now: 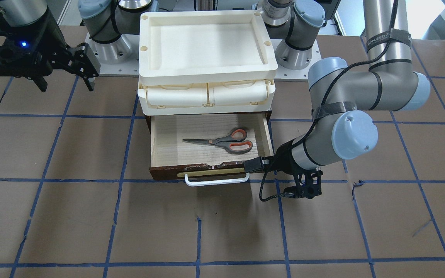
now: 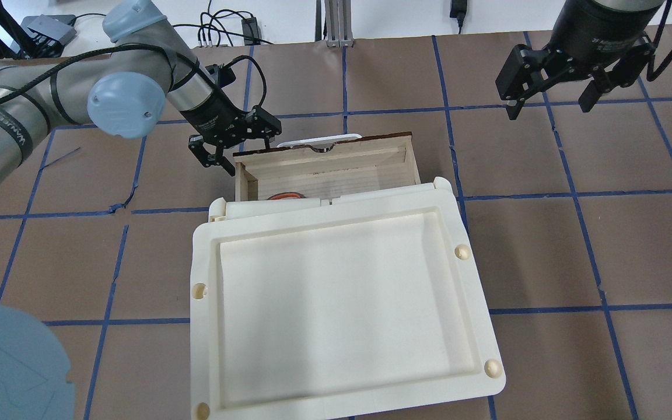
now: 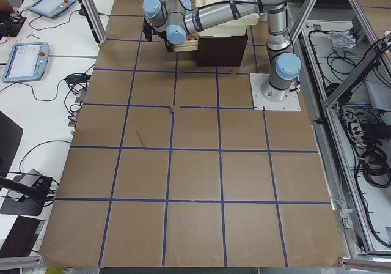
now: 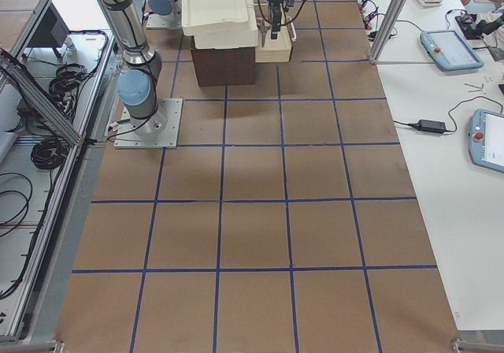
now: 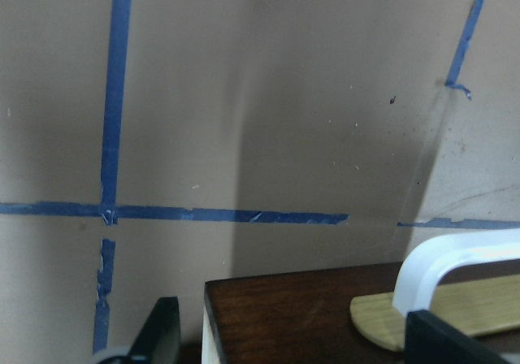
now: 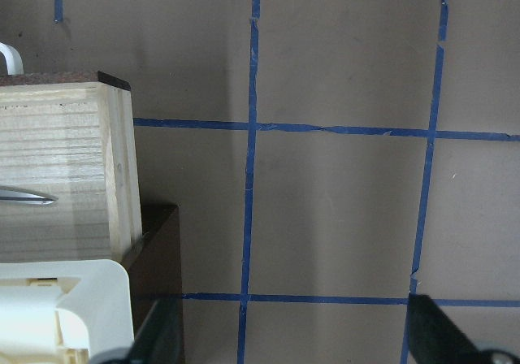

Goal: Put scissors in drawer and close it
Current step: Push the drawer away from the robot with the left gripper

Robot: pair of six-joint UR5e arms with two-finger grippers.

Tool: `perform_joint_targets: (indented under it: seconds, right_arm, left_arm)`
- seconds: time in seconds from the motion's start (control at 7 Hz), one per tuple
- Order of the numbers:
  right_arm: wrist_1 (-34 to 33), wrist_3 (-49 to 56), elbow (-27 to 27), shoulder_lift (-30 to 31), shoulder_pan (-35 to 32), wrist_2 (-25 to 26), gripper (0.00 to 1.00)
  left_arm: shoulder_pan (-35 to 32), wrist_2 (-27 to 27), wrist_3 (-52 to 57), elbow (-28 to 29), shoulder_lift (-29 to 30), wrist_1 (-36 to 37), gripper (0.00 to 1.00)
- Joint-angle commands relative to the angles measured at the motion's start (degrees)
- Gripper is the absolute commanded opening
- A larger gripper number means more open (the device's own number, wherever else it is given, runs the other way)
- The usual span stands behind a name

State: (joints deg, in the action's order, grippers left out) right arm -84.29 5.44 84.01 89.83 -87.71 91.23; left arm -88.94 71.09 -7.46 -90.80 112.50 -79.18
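Note:
The scissors lie flat inside the open drawer, blades pointing to the view's left. Only an orange loop shows in the overhead view, and a blade tip in the right wrist view. My left gripper is open at the drawer's front corner, one finger in front of the dark front next to the white handle and one beside the drawer. In the left wrist view the front's corner lies between the fingers and the handle is at the right finger. My right gripper is open and empty, raised well off to the side.
Cream plastic trays are stacked on the dark cabinet above the drawer and overhang its back part. The brown table has a grid of blue tape lines. The arm bases stand behind the trays.

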Motion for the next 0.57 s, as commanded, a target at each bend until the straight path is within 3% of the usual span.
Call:
perform_joint_targets:
  seconds: [0.0, 0.43]
  right_arm:
    - [0.00, 0.01, 0.01, -0.01, 0.00, 0.00, 1.00]
    - [0.09, 0.01, 0.10, -0.01, 0.00, 0.00, 1.00]
  left_arm:
    - [0.00, -0.07, -0.01, 0.00, -0.09, -3.60, 1.00]
    - [0.00, -2.01, -0.01, 0.18, -0.52, -6.76, 1.00]
